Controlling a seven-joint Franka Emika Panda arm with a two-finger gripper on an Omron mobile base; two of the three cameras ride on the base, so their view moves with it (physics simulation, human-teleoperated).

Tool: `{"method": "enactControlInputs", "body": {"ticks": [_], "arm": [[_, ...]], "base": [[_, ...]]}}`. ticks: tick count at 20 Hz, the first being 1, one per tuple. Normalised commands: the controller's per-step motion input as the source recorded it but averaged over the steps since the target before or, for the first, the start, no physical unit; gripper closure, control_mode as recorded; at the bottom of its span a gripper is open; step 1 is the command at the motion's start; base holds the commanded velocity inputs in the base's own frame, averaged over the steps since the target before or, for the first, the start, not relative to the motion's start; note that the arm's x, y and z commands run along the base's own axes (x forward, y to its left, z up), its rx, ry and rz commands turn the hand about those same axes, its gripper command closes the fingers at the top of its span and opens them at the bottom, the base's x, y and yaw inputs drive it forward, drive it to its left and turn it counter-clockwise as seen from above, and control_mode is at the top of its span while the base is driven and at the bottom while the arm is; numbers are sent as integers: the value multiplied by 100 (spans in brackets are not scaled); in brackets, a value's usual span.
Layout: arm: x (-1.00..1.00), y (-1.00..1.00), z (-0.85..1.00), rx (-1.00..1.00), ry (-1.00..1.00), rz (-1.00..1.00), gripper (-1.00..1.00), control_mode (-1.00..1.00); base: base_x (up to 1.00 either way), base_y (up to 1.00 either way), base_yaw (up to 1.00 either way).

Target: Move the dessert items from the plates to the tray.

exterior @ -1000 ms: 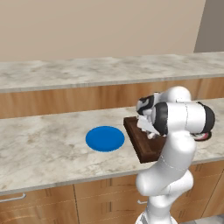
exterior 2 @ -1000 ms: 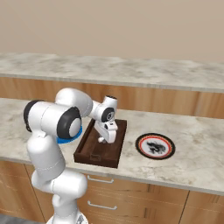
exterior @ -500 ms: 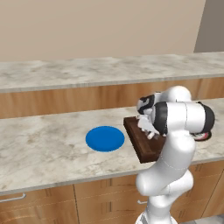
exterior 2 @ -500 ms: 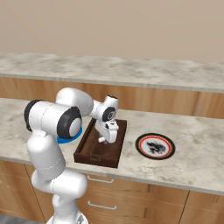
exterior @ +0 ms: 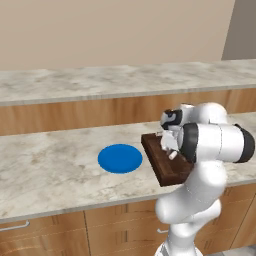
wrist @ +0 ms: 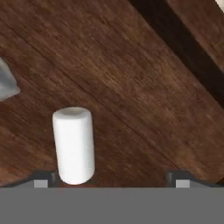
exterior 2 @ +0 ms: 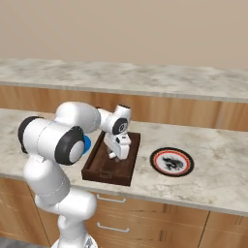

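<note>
The dark brown wooden tray [exterior: 170, 169] [exterior 2: 107, 169] [wrist: 131, 78] lies on the counter's front part, between the two plates. My gripper [exterior: 170, 150] [exterior 2: 116, 153] [wrist: 111, 180] hangs low over it, open, its fingertips [wrist: 42, 179] spread wide. One dessert item, a plain pale cylinder-shaped lump [wrist: 73, 144], rests on the tray's wood just inside the left fingertip and is not gripped. The plain blue plate [exterior: 120, 158] sits left of the tray and looks bare. The white plate with the red and dark ringed rim [exterior 2: 171, 161] sits to the right of the tray.
A raised back counter [exterior: 100, 82] runs behind the work counter, with a wood face below it. Drawers [exterior 2: 126, 218] line the front under the counter edge. A small grey shape [wrist: 6, 83] shows on the tray at the hand view's left edge.
The gripper's jaws have spread apart over the tray, and the pale lump now lies free on the wood. The arm has hardly shifted.
</note>
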Motion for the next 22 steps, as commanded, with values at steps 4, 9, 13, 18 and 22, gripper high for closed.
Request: {"method": "enactControlInputs", "body": {"ticks": [4,9,13,18,22], "arm": [[-9,3,88,0,-12,0,-100,-100],[-16,15,87,-2,-15,0,-100,-100],[-38,36,67,-8,-15,0,-100,-100],[-53,60,47,-12,-19,2,-100,-100],[-53,84,27,-17,-23,0,-100,-100]], "base": [[0,0,0],[0,0,0],[0,0,0],[0,0,0],[0,0,0]]}}
